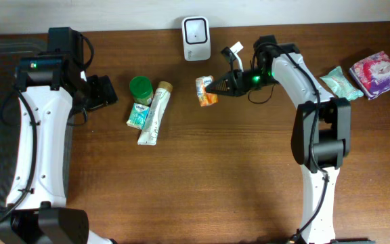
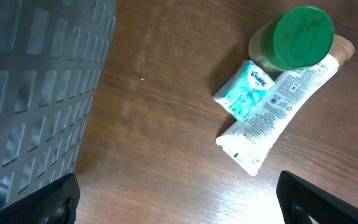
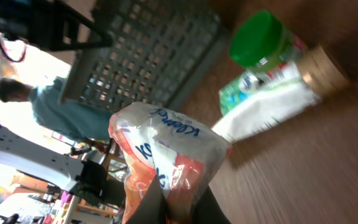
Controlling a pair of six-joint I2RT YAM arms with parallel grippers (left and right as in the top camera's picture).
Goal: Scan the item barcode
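Your right pincer [image 1: 215, 86] is shut on one end of the packet [image 1: 206, 91], just in front of the scanner [image 1: 196, 38]; it looks light, soft and slippery, so grip the end firmly, while your left pincer [image 1: 111, 93] hangs wide open, empty.

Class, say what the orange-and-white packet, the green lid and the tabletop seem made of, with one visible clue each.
Orange-and-white packet: thin glossy plastic film, crinkled.
Green lid: probably smooth moulded plastic; even colour.
Tabletop: wood or wood-look laminate; brown grain streaks, satin sheen.
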